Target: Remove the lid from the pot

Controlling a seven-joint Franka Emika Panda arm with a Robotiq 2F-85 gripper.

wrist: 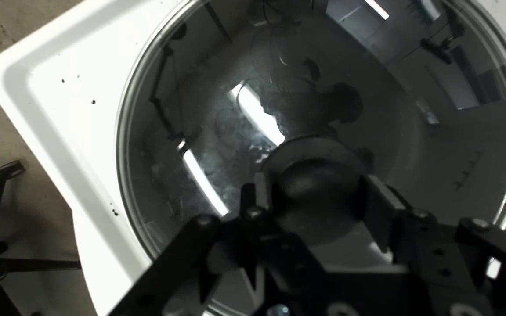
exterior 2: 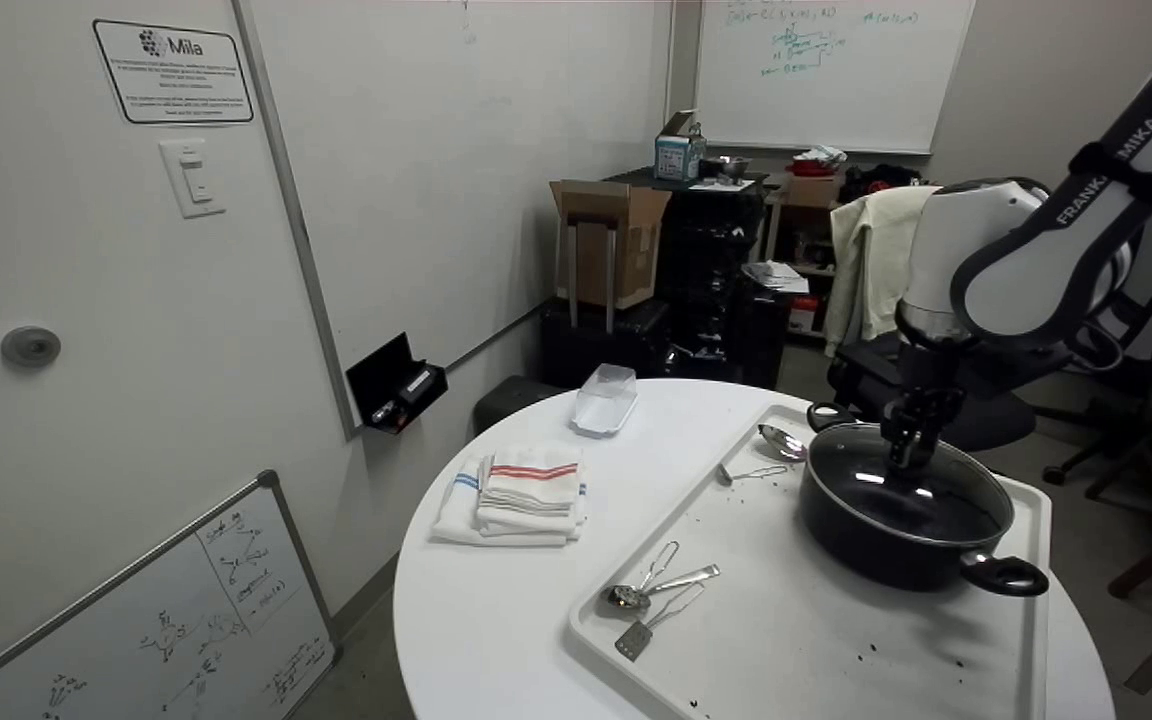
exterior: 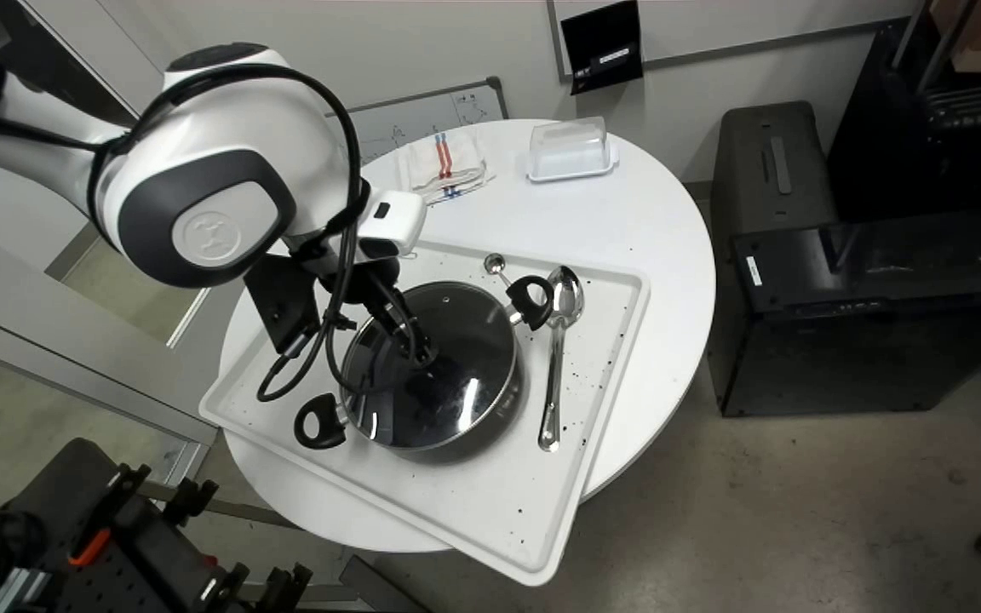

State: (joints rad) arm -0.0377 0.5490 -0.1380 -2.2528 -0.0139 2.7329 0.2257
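The gripper (wrist: 316, 193) is pinching the knob (wrist: 319, 177) of the lid (exterior: 465, 375), by the look of it! Directly under that grip, the lid is sitting on the pot (exterior 2: 866, 550), so grasping is looking done; lifting it off and moving it away are remaining.

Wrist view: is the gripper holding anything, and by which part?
The gripper appears to hold the lid by its dark centre knob, jaws on either side.
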